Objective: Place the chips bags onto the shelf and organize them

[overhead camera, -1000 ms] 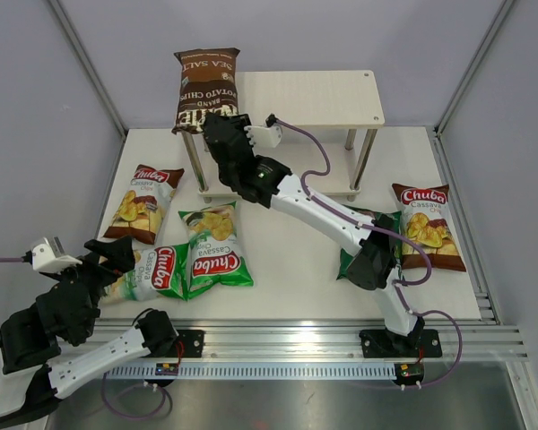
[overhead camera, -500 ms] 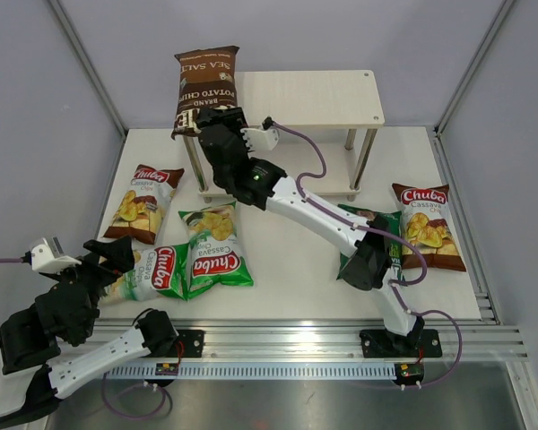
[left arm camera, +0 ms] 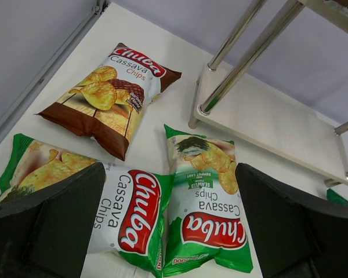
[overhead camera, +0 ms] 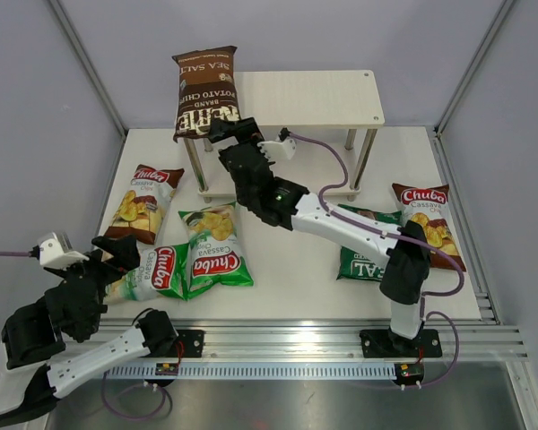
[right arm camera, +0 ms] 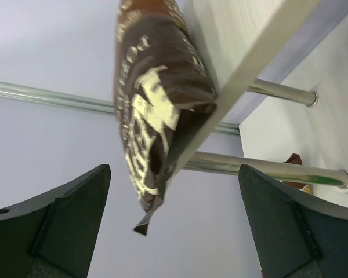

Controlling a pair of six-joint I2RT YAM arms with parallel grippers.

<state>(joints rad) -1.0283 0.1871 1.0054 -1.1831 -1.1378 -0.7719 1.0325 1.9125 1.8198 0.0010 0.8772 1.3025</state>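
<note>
Elbow of right arm (overhead camera: 404, 265) overlaps dark green bag (overhead camera: 360, 265).

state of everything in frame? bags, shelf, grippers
shelf: upright, top board holds one bag.
Kettle bag: on shelf top, left end, overhanging.
white-brown Chuba bags: flat on table.
light green Chuba bags: flat on table, touching.
REAL bag: flat on table.
left gripper: open, empty.
right gripper: open, empty.
</note>
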